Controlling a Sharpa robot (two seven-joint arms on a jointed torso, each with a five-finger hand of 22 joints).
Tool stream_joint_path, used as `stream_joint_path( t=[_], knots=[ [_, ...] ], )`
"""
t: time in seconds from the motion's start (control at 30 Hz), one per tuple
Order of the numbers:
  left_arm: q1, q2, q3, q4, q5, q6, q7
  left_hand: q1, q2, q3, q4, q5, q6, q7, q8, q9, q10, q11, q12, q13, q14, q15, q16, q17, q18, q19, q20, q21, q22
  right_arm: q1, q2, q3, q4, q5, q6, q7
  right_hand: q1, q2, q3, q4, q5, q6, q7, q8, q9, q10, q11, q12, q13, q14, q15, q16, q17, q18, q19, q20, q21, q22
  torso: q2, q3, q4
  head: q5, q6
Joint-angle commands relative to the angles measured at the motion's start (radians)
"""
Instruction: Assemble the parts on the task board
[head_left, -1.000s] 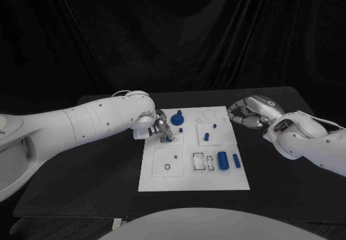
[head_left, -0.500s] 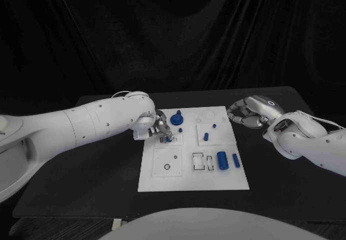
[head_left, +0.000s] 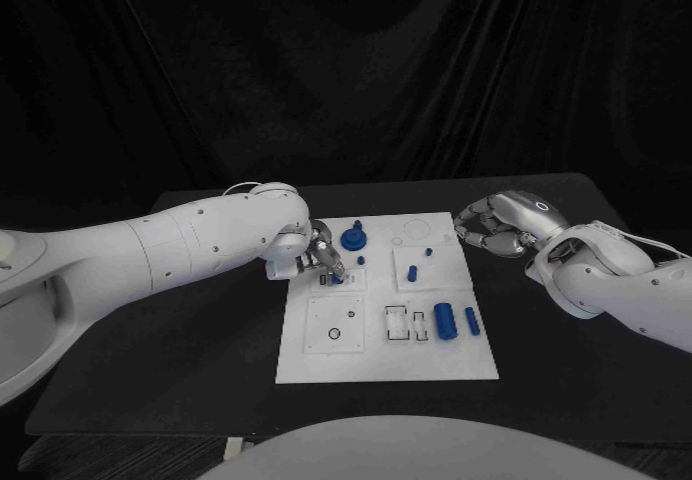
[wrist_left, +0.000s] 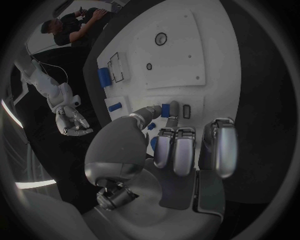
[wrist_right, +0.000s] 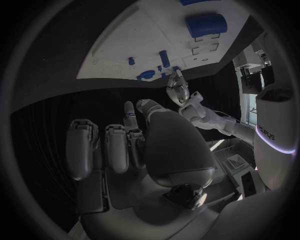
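While left robot hand (head_left: 320, 262) pinches blue part (wrist_left: 165, 110), it's touching task board (head_left: 387, 350).

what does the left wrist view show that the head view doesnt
Left wrist view: the left hand from behind, thumb and a finger pinching a small blue part at the task board.
Head view: the whole task board, and the right hand with fingers curled in on nothing, beside the board's far right corner.
Both: the blue cylinder lying by the rectangular slots.
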Motion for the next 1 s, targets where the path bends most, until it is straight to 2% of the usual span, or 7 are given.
stream_joint_path(
  t=[0.03,0.07,0.1,0.27,0.47,0.57,1.0],
  knots=[
    [-0.005,0.004,0.000,-0.004,0.005,0.012,0.004,-0.024,0.007,-0.005,0.000,-0.087,0.028,-0.026,-0.005,-0.005,0.068,-0.005,-0.008,0.220,0.095,-0.005,-0.004,0.241,0.009,-0.001,0.002,-0.006,0.201,-0.003,0.000,0.001,0.001,-0.002,-0.002,-0.013,0.008,-0.001,0.003,0.000,0.006,0.004,0.002,-0.004,0.002,0.105,0.010,0.004,0.263,0.074,0.006,-0.003,0.093,0.015,0.039,0.008,-0.005,0.211,0.000,0.0002,0.0003,-0.001,0.000],
    [-0.005,0.004,0.000,-0.006,0.005,0.013,0.004,-0.032,0.009,-0.015,0.008,-0.125,0.029,-0.026,-0.007,-0.007,0.068,-0.005,-0.008,0.219,0.095,-0.005,-0.005,0.239,0.009,-0.001,0.002,-0.007,0.201,-0.003,0.000,0.001,0.001,-0.002,-0.002,-0.013,0.008,-0.001,0.003,0.000,0.006,0.004,0.002,-0.004,0.002,0.105,0.010,0.004,0.263,0.074,0.006,-0.003,0.093,0.015,0.039,0.008,-0.005,0.211,0.000,0.0001,0.0002,-0.001,0.000],
    [-0.006,0.005,0.000,-0.007,0.005,0.013,0.004,-0.032,0.009,-0.018,0.009,-0.131,0.029,-0.026,-0.008,-0.008,0.067,-0.005,-0.009,0.219,0.095,-0.005,-0.005,0.239,0.009,-0.001,0.002,-0.007,0.201,-0.003,0.000,0.001,0.001,-0.002,-0.002,-0.013,0.008,-0.001,0.003,0.000,0.006,0.004,0.002,-0.004,0.002,0.105,0.010,0.004,0.263,0.074,0.006,-0.003,0.093,0.015,0.039,0.008,-0.005,0.211,0.000,0.0001,0.0002,-0.001,0.000],
    [-0.009,0.011,0.000,-0.012,0.005,0.014,0.003,-0.076,0.019,-0.085,0.068,-0.253,0.029,-0.020,-0.031,-0.031,0.066,0.000,-0.010,0.217,0.092,-0.001,-0.008,0.233,0.010,-0.002,0.005,-0.012,0.200,-0.003,0.000,0.001,0.002,0.002,-0.001,-0.011,0.008,-0.001,0.003,0.000,0.006,0.004,0.002,-0.004,0.002,0.105,0.010,0.004,0.263,0.074,0.006,-0.003,0.093,0.015,0.039,0.008,-0.005,0.211,0.000,0.0002,0.0006,0.000,0.000],
    [-0.010,0.014,0.000,-0.015,0.005,0.017,0.003,-0.107,0.024,-0.141,0.111,-0.331,0.039,-0.018,-0.043,-0.045,0.066,0.002,-0.010,0.218,0.092,0.001,-0.007,0.233,0.010,-0.002,0.007,-0.012,0.200,-0.003,0.000,0.001,0.000,0.005,0.000,-0.010,0.008,-0.001,0.004,-0.001,0.006,0.004,0.003,-0.005,0.002,0.105,0.010,0.004,0.263,0.074,0.006,-0.003,0.093,0.016,0.039,0.008,-0.007,0.211,0.001,0.0000,0.0002,0.001,0.000],
    [-0.011,0.015,0.000,-0.017,0.005,0.018,0.002,-0.115,0.026,-0.159,0.122,-0.347,0.044,-0.019,-0.044,-0.048,0.067,0.002,-0.009,0.219,0.092,0.001,-0.007,0.233,0.010,-0.001,0.008,-0.012,0.201,-0.004,0.000,0.001,-0.001,0.006,0.001,-0.009,0.008,-0.001,0.004,-0.001,0.006,0.004,0.003,-0.005,0.002,0.105,0.010,0.004,0.263,0.074,0.006,-0.003,0.093,0.016,0.039,0.008,-0.007,0.211,0.001,-0.0001,0.0000,-0.001,0.000],
    [-0.012,0.015,0.000,-0.023,0.005,0.014,0.001,-0.117,0.038,-0.172,0.131,-0.345,0.060,-0.024,-0.033,-0.041,0.069,-0.001,-0.006,0.222,0.093,-0.001,-0.007,0.235,0.010,0.000,0.007,-0.011,0.201,-0.009,0.001,0.001,-0.003,0.007,0.005,-0.008,0.008,0.000,0.004,-0.001,0.006,0.004,0.003,-0.005,0.002,0.105,0.011,0.004,0.263,0.073,0.007,-0.004,0.091,0.016,0.038,0.008,-0.007,0.211,0.000,0.0004,0.0008,-0.001,0.000]
  ],
)
